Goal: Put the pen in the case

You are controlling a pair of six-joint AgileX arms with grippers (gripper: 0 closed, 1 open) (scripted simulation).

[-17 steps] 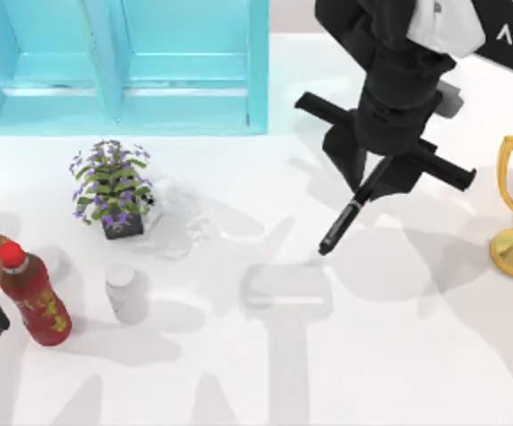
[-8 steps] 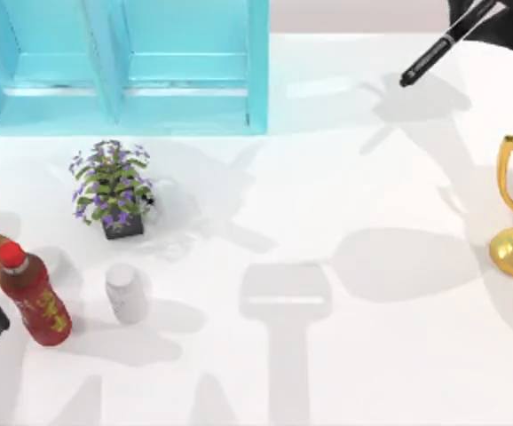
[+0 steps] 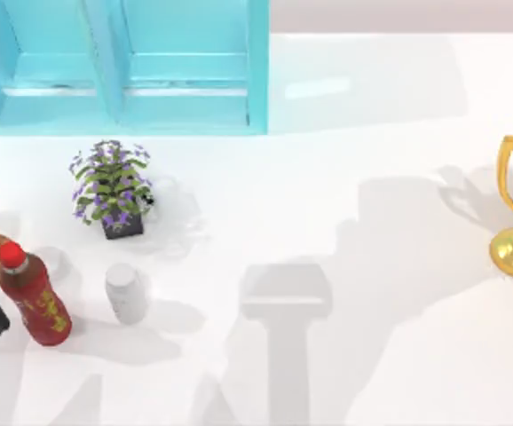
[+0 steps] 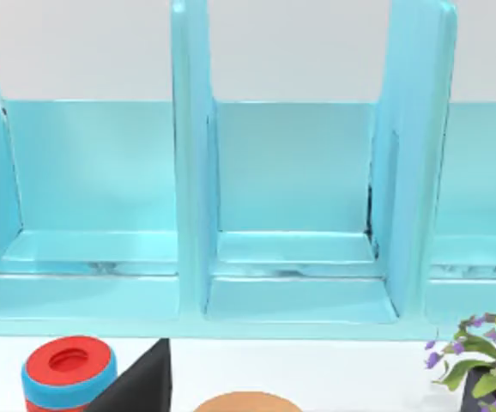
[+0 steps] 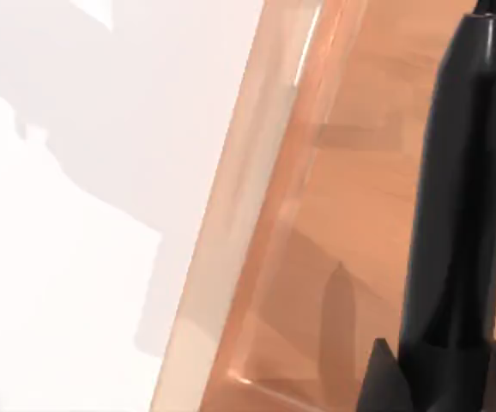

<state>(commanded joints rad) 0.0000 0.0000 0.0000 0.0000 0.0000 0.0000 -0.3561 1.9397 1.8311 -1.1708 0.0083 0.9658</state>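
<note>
— Black pen is hanging over the inside of an open brown case now, going by the right wrist view. Are you seeing that too?

— Yes. A second ago the right arm was holding it low over the middle of the table. Half a second ago it was carrying the pen toward the far right corner. Now the arm is leaving just its shadow on the white top.

— Is the right gripper keeping hold?

— It is looking that way. The pen is jutting straight out from the dark fingers, so I am judging them clamped on its lower end.

— And the case?

— It is sitting right beneath the pen, out of the top view. The light-blue rack's compartments are standing empty in the left wrist view.

— So the lift is succeeding, and the swing has brought the pen over the case?

— That is how I am reading it. The carry over to the case is already done. The left arm is idling near the left edge, facing the light-blue rack.
</note>
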